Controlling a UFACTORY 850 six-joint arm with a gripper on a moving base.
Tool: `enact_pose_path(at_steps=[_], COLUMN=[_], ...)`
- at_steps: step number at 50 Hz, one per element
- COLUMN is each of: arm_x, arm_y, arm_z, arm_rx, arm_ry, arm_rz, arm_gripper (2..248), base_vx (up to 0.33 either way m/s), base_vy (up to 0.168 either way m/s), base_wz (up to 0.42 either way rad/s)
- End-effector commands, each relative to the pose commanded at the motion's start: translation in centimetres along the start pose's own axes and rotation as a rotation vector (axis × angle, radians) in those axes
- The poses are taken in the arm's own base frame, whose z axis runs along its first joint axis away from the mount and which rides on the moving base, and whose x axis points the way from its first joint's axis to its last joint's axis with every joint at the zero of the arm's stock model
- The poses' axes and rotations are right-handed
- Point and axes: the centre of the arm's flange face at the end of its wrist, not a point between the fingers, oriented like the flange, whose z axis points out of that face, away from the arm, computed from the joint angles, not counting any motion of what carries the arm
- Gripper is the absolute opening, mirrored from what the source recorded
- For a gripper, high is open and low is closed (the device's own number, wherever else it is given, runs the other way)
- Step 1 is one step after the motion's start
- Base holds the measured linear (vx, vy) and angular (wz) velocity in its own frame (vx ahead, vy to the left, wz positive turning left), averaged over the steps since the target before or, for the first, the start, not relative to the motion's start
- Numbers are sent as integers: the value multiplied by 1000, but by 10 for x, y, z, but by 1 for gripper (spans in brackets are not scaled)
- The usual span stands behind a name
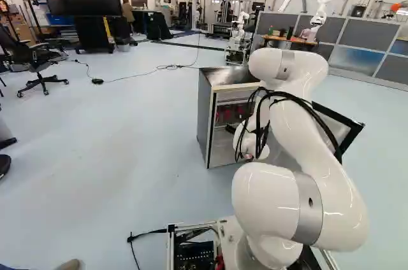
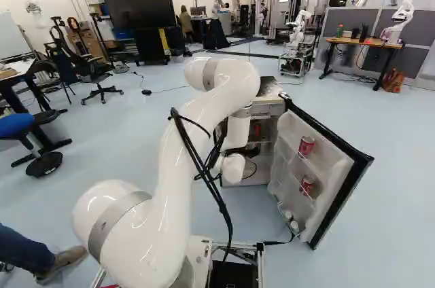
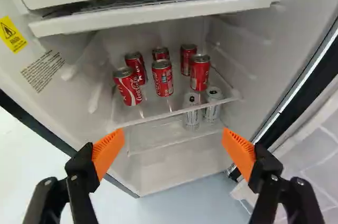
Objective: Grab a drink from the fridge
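Observation:
The gripper [image 1: 237, 131] reaches toward the fridge [image 1: 205, 117] in the left base view, partly hidden by my arm. In the wrist view the gripper [image 3: 173, 150] stands wide open, nothing between its orange pads. Ahead of it, inside the fridge, several red cans stand on a clear shelf [image 3: 153, 119]: in the nearer row a left can [image 3: 128, 86], a middle can [image 3: 162, 78] and a right can [image 3: 199, 72], with more behind. Silvery cans [image 3: 191, 112] stand on the level below. The fridge door [image 2: 326, 186] is open and holds two red cans [image 2: 306, 146].
A white ledge [image 3: 153, 15] runs across the fridge above the cans. The open door stands to the right of my arm in the right base view. Another robot [image 2: 299, 30] stands behind the fridge. A person's shoe [image 2: 62, 264] is left of the base.

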Motion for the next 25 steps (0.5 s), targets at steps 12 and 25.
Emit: enact_pose_path(at_steps=[12,25], arm_x=[-13,-27], arm_y=[6,13], arm_z=[19,40], arm_rx=[-4,-8], arm_ry=[14,45], arm_rz=[-1,-3], arm_gripper=[247,247], base_vx=[0,0], base_vy=[0,0], base_wz=[0,0])
